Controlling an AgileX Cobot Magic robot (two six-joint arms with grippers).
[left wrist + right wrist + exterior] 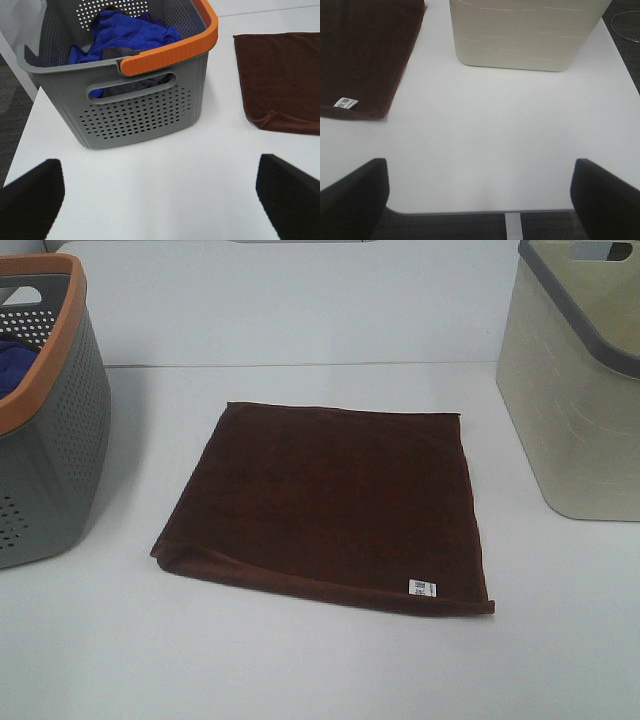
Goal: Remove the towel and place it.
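Folded flat on the white table point(300, 670), the brown towel point(330, 505) is seen at centre, its label point(421, 588) at the near right corner. Both grippers are held back, clear of it: left gripper point(160, 195) jaws spread, right gripper point(480, 195) jaws spread, nothing held. Farther left, a grey basket point(60, 450) with an orange rim is loaded with blue cloth point(125, 32). Farther right, a beige bin point(575, 400) is placed.
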